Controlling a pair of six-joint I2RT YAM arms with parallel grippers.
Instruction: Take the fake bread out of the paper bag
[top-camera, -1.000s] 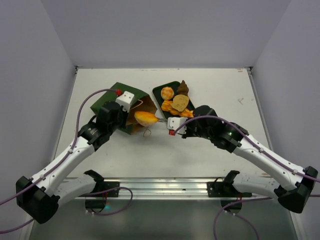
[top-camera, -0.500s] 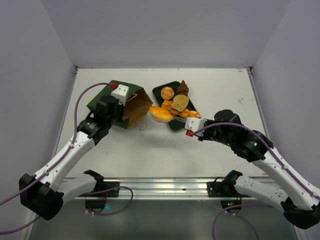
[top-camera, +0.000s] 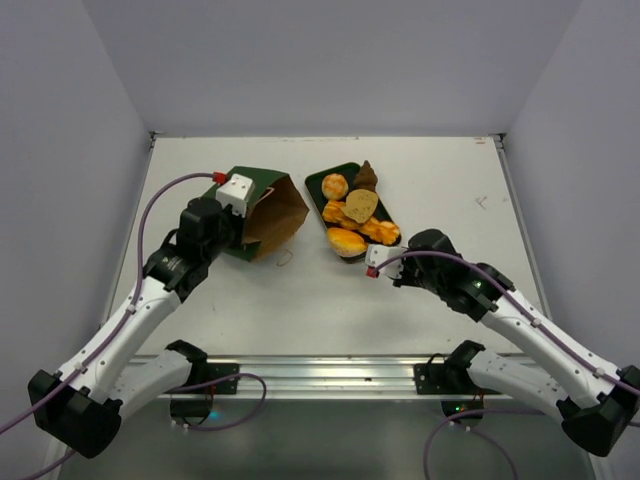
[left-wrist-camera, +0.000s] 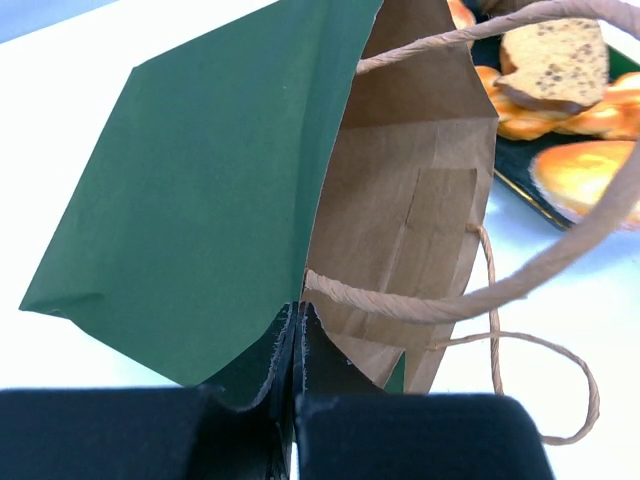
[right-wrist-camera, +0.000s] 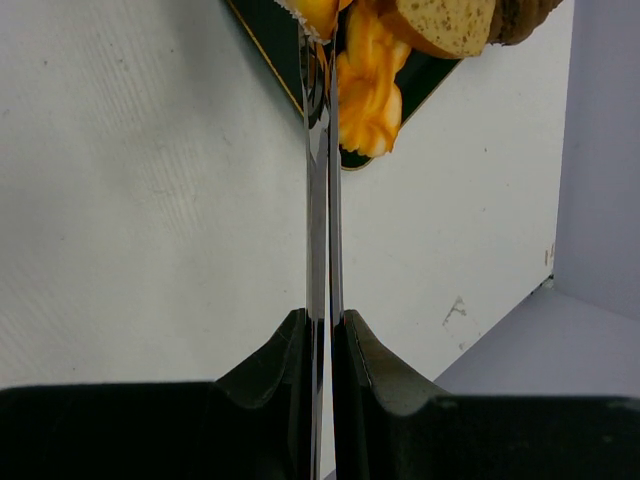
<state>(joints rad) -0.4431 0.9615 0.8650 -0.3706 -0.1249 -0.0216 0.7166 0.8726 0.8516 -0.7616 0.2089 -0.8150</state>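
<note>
The paper bag (top-camera: 262, 203), dark green outside and brown inside, lies tilted with its open mouth facing right; no bread shows inside it. My left gripper (top-camera: 236, 212) is shut on the bag's rim (left-wrist-camera: 300, 300). Its cord handles (left-wrist-camera: 480, 290) hang loose. The fake bread sits on the flat green tray (top-camera: 316, 182): an orange bun (top-camera: 346, 242), a round bun (top-camera: 335, 185), a dark brown pointed piece (top-camera: 366, 176). My right gripper (top-camera: 384, 264) is shut on thin metal tongs (right-wrist-camera: 318, 200). Their tips reach the orange bun (right-wrist-camera: 318, 12) at the tray's near edge.
The tray (right-wrist-camera: 262, 32) also holds a speckled slice (top-camera: 360, 205) and croissant-like rolls (right-wrist-camera: 368, 95). White tabletop lies between the bag and the tray. Grey walls close in the table at the back and sides.
My right arm carried the orange bun with the tongs from the bag's mouth over to the tray's near end. My left gripper turned the bag a little, still holding it.
</note>
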